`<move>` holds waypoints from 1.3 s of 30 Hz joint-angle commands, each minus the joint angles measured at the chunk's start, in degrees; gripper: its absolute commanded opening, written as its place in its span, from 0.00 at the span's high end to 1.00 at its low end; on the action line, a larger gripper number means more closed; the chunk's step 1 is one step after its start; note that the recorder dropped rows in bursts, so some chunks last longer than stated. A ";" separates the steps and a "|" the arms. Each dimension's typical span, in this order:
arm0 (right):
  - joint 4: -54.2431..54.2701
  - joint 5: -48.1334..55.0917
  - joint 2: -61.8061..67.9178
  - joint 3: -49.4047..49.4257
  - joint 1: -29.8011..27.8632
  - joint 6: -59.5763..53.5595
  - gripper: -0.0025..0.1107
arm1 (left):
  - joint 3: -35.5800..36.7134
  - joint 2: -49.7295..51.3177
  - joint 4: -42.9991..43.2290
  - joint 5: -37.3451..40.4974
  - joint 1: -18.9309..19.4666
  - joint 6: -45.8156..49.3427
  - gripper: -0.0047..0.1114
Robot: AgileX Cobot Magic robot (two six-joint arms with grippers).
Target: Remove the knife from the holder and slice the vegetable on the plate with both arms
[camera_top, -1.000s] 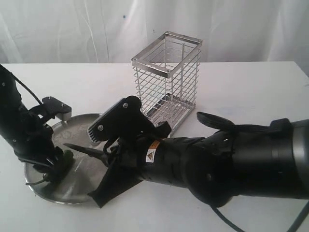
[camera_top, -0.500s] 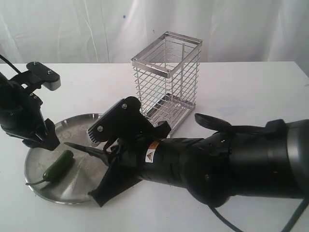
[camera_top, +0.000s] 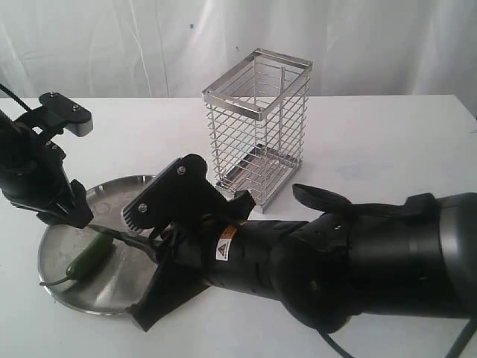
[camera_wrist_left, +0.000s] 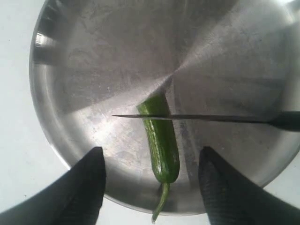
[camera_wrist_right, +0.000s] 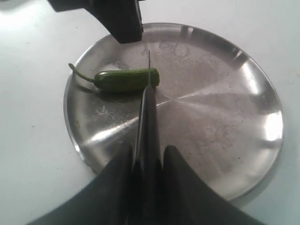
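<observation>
The green chili (camera_top: 88, 257) lies on the steel plate (camera_top: 104, 289), its stem toward the plate's near-left rim. My left gripper (camera_top: 72, 218) hangs open above it; in the left wrist view its fingers (camera_wrist_left: 93, 161) straddle the chili (camera_wrist_left: 161, 145) near the stem end without touching it. My right gripper (camera_top: 160, 240) is shut on the black handle of the knife (camera_top: 119, 236). The dark blade (camera_wrist_left: 197, 117) crosses over the chili's blunt end (camera_wrist_right: 152, 77); whether it touches is unclear. The plate (camera_wrist_right: 220, 117) fills the right wrist view, with the right gripper (camera_wrist_right: 147, 152) and the knife (camera_wrist_right: 147, 112) in front.
The chrome wire holder (camera_top: 257, 123) stands empty behind the plate, to the right of it. The bulky right arm (camera_top: 350, 261) lies across the table's front. A white table and white curtain surround the scene.
My left gripper rose off the plate. The right arm has moved only slightly left, with the knife blade over the chili's blunt end.
</observation>
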 commanded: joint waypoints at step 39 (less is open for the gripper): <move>-0.04 -3.21 5.98 -0.10 0.23 -0.75 0.98 | 0.80 1.45 -0.66 -7.80 0.05 -2.74 0.54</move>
